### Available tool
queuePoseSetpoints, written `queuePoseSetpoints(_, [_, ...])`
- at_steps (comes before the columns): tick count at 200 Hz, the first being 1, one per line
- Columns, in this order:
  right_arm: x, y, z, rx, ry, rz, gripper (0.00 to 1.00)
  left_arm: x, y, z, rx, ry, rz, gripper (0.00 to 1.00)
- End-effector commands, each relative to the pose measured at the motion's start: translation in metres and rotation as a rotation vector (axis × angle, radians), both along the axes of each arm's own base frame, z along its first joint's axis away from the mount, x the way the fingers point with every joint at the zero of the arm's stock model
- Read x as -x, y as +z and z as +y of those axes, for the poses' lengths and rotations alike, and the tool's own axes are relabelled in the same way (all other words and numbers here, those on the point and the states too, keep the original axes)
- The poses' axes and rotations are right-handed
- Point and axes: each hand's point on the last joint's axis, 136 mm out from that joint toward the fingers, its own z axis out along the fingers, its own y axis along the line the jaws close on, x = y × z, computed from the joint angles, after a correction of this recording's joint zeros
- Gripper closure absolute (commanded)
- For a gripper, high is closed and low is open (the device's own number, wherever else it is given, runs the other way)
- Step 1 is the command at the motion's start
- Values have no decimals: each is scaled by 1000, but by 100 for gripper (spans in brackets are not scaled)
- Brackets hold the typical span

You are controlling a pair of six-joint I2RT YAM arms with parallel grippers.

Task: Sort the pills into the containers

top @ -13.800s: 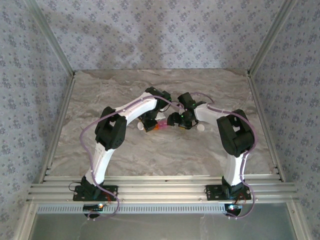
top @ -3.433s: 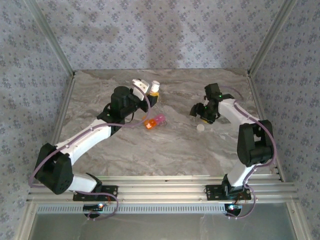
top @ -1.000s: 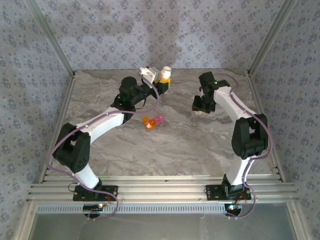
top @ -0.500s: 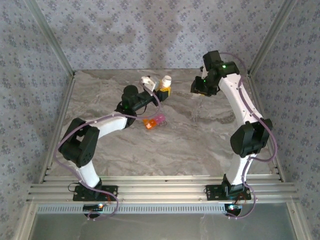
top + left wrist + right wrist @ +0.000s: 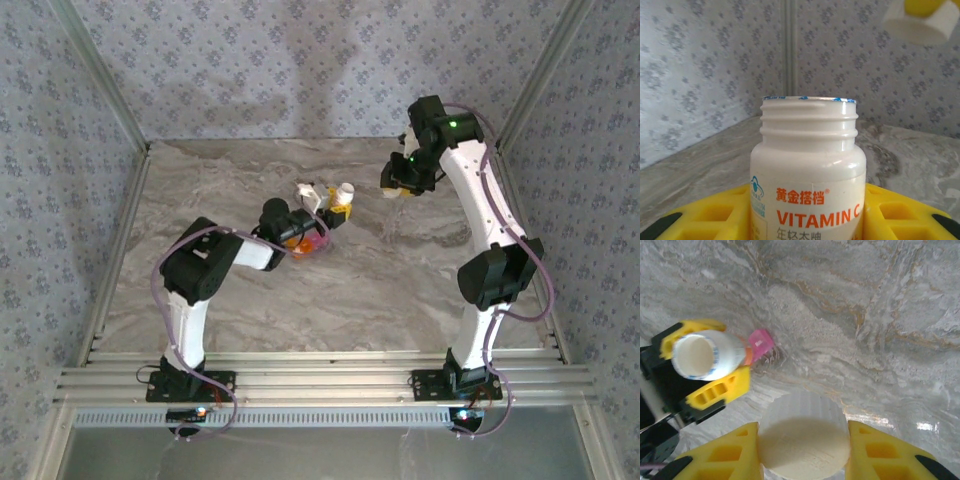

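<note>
High above the table, beyond and to the right of the strip of joined translucent plastic containers (image 5: 308, 243), one orange and the rest pink, we now have the left claw (image 5: 336, 208). Half a second ago it hung nearer the far edge, and a second ago farther still. The strip itself hasn't shifted and lies roughly mid-surface.

Left claw is clamped on a white cylindrical plastic bottle with an orange-red band (image 5: 807, 170), with yellow fingers (image 5: 895, 220) on either side of its body. The bottle is upright and uncapped. From the right wrist view we look straight down into its mouth, and a pink compartment pokes out just beside it. Bottle and strip do not touch. We also can't make out pills in the bottle or in the compartments at this size.

Right claw (image 5: 804, 452) has gone up and toward the far edge since a few seconds ago, when it sat low over the surface. It is closed tight on a white ribbed round cap (image 5: 804, 432). A white disc lay on the grey marbled surface (image 5: 400, 290) a few seconds ago and is gone from that spot, so we take it for this cap.

For the task, the bottle is open and on its way toward the held cap. We judge recapping comes next, bringing the bottle and cap together.
</note>
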Motion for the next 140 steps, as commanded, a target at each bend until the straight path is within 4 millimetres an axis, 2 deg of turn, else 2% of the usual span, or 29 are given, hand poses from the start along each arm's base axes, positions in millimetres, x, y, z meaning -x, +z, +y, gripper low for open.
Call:
queuePoseSetpoints(1, [15, 5, 5, -29, 60, 41, 67, 21, 17, -19, 45, -92, -131, 100])
queuePoseSetpoints(34, [21, 4, 10, -38, 90, 65, 67, 28, 5, -38, 30, -138, -143, 100])
queuePoseSetpoints(70, [22, -3, 16, -42, 126, 103, 66, 32, 6, -51, 38, -174, -155, 100])
queuePoseSetpoints(140, [12, -19, 27, -37, 159, 151, 66, 32, 7, -58, 41, -206, -163, 100])
